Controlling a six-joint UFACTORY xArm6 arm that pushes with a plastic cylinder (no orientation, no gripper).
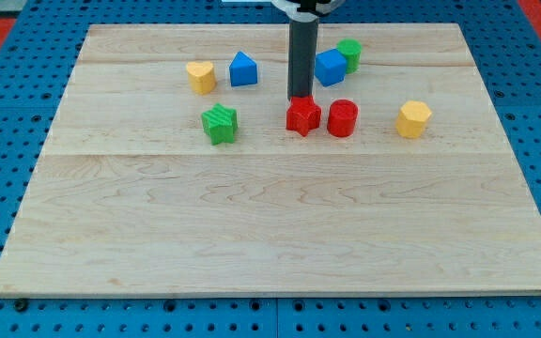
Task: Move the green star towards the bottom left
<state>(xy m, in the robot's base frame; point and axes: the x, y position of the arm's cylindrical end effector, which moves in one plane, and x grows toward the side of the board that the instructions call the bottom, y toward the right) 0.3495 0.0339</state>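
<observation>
The green star (220,124) lies on the wooden board (270,244), left of centre in the upper half. My tip (301,99) ends the dark rod that comes down from the view's top. It stands right at the top edge of a red star (302,117), well to the right of the green star and apart from it.
A red cylinder (343,118) sits just right of the red star. A yellow hexagon (413,119) lies further right. A blue block (330,67) and a green block (349,53) sit right of the rod. A blue block (243,69) and a yellow block (200,76) lie above the green star.
</observation>
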